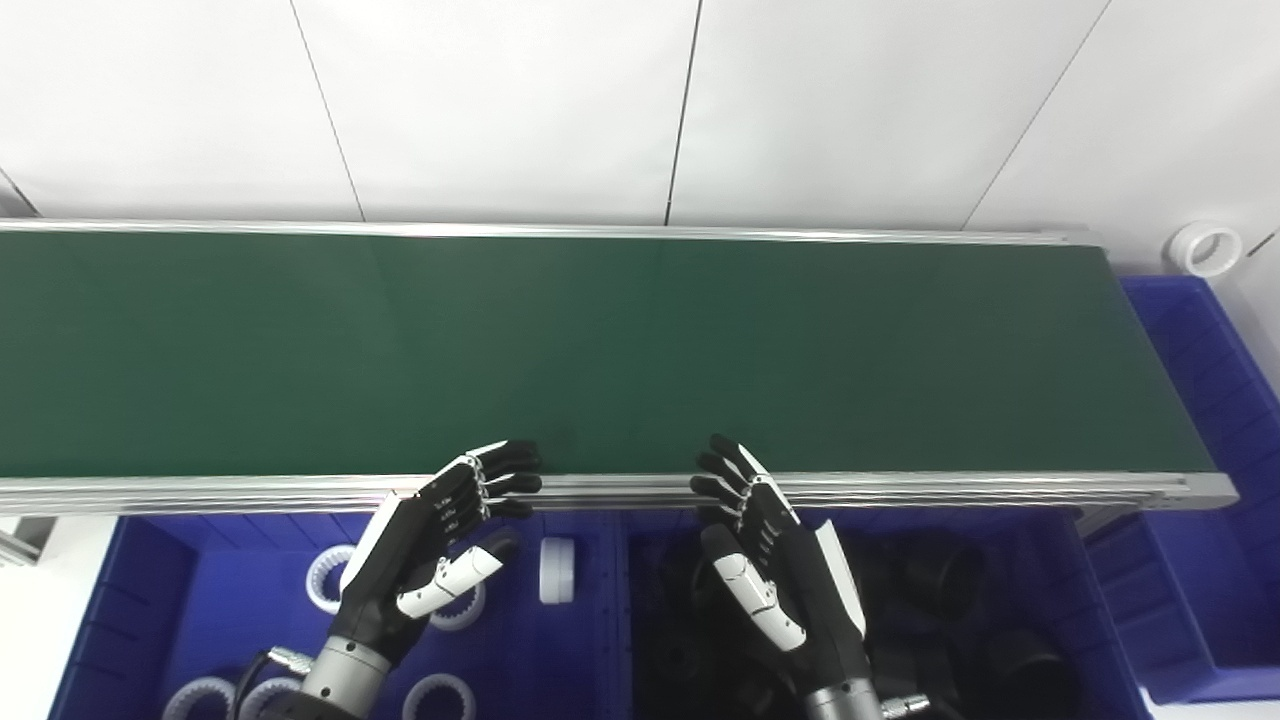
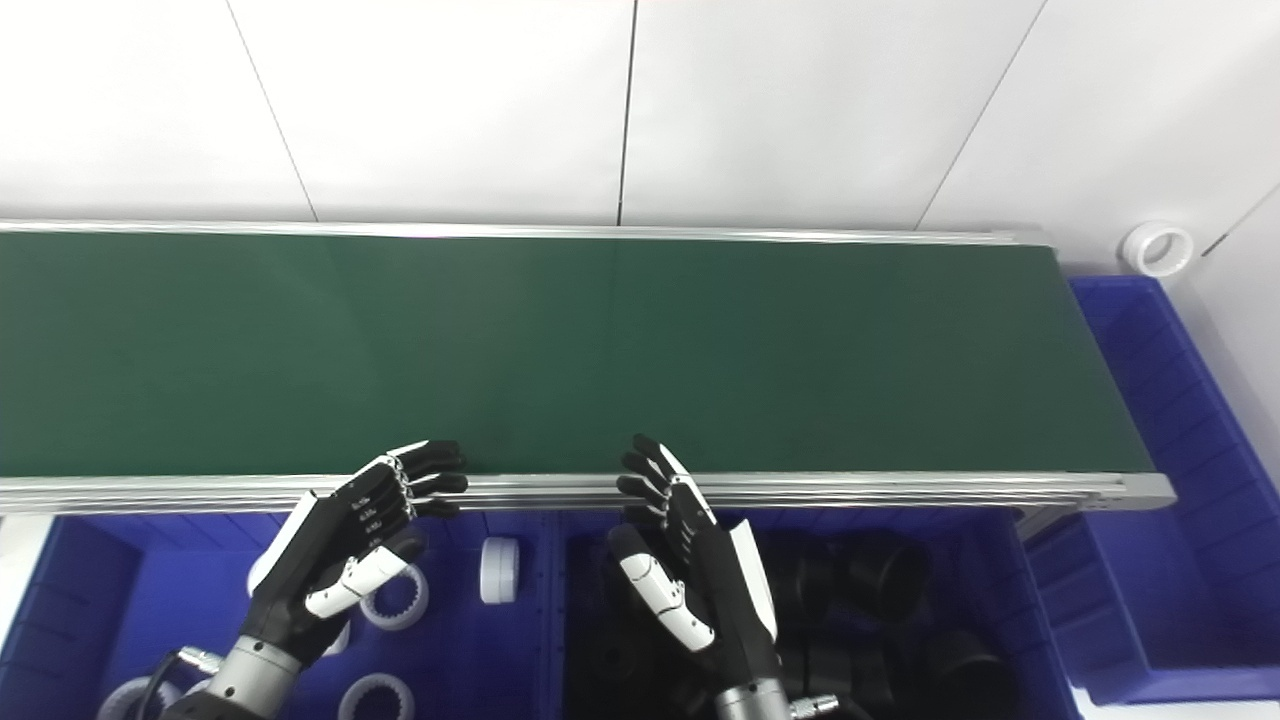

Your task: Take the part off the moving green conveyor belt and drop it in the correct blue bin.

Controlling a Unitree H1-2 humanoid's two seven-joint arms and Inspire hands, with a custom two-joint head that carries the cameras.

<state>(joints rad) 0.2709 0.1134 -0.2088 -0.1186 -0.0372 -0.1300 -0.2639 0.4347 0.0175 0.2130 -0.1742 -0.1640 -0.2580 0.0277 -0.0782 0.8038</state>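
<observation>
The green conveyor belt (image 1: 600, 350) runs across the view and carries no part. My left hand (image 1: 440, 545) is open and empty, hovering over the left blue bin (image 1: 150, 590) with its fingertips at the belt's near rail. My right hand (image 1: 770, 560) is open and empty over the middle blue bin (image 1: 1095, 600), its fingertips also at the near rail. The left bin holds several white ring parts (image 1: 557, 570). The middle bin holds several black ring parts (image 1: 1030, 680).
A third blue bin (image 1: 1210, 400) stands at the belt's right end. A white ring (image 1: 1205, 248) lies on the white surface beyond it. The aluminium rail (image 1: 950, 488) edges the belt's near side. A white wall is behind.
</observation>
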